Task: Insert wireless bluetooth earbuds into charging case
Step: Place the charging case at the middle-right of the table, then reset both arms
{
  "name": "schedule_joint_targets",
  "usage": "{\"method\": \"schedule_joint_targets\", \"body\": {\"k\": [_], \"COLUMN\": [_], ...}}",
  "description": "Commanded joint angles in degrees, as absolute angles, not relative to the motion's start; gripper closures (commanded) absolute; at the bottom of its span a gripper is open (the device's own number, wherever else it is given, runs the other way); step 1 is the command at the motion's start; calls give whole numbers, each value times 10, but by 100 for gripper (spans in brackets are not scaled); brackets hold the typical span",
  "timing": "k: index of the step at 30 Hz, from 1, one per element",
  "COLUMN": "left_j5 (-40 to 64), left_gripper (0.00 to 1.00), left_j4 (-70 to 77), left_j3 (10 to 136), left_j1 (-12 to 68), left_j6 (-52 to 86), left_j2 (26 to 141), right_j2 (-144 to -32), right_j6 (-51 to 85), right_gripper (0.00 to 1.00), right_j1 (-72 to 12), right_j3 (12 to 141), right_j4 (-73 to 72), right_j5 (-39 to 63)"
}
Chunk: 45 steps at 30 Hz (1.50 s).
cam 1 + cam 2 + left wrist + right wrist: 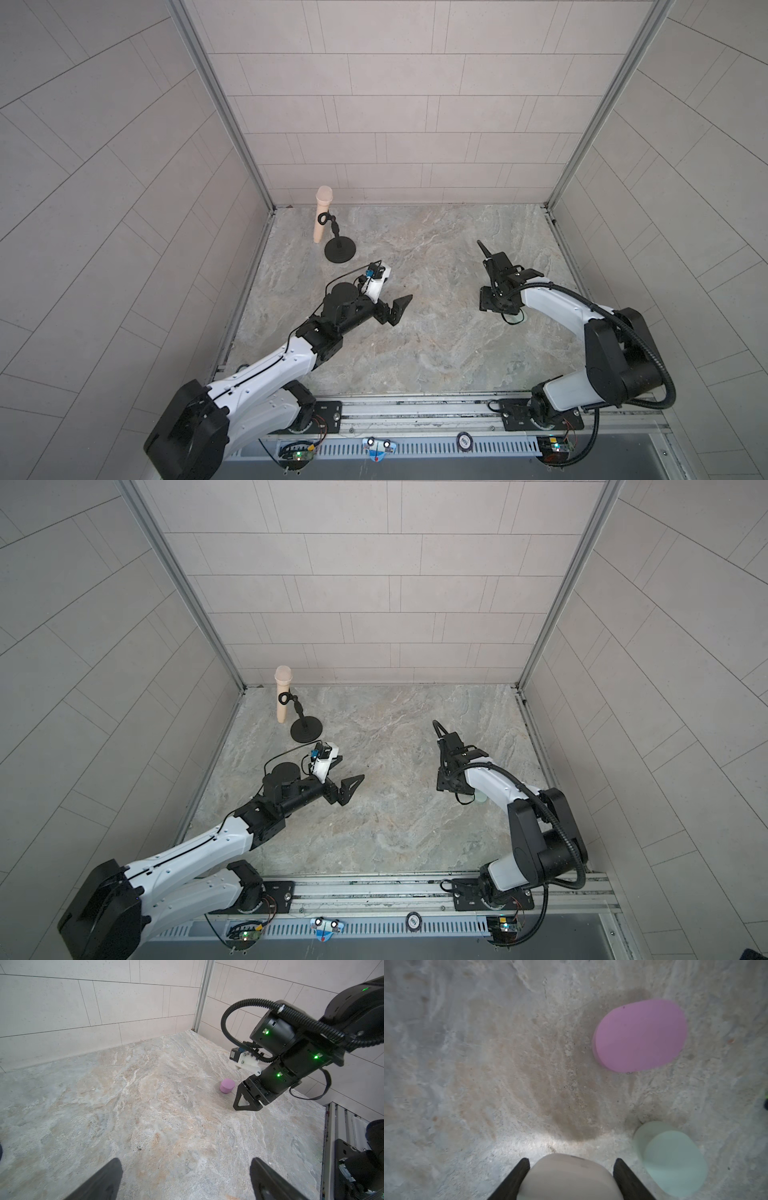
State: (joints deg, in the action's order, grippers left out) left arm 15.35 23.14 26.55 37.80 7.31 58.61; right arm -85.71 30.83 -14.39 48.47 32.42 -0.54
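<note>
This is a robot test cell in a lab. Pale tile-patterned panels point(395, 124) in aluminium posts point(225, 108) box in a marble-look bench point(436, 340) on three sides. Two robot arms point(266, 370) are bolted to a metal rail point(415, 409) at its front edge, with bare circuit boards point(297, 456) wired alongside.

Left arm point(270, 365) stretched forward and low, left gripper point(185, 1167) jaws spread wide, empty. Right arm point(557, 303) folded at elbow, wrist turned downward, right gripper point(571, 1162) jaws closed against both sides of white case point(571, 1180).
</note>
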Motion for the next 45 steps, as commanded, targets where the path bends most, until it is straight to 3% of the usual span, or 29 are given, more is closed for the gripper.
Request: {"method": "schedule_joint_targets", "body": {"k": [1,6,17,27,32,39,45], "left_j5": [145,140,45,-49,-67,-81,-127], "left_gripper": [0,0,0,0,0,0,0], "left_j4": [234,227,185,187,228,356,461], "left_j3": [265,270,286,269,258,196,165], "left_j1": [381,381,365,217,165,132,114], "left_j6": [77,74,81,34,-16,-22,-17], "left_j2": [588,588,573,534,559,620,703], "right_j2": [-877,-892,-847,-749,-729,-739,-796], "right_j6": [298,302,292,226,177,112,63], "right_gripper": [50,44,18,1,0,0,0], "right_j1": [-136,-131,-128,-128,-128,-127,-116], "right_j3": [477,469,479,515,504,419,367], "right_j4": [281,276,325,337,265,55,-87], "right_j5": [-8,-8,-9,-79,-162,-269,-285]}}
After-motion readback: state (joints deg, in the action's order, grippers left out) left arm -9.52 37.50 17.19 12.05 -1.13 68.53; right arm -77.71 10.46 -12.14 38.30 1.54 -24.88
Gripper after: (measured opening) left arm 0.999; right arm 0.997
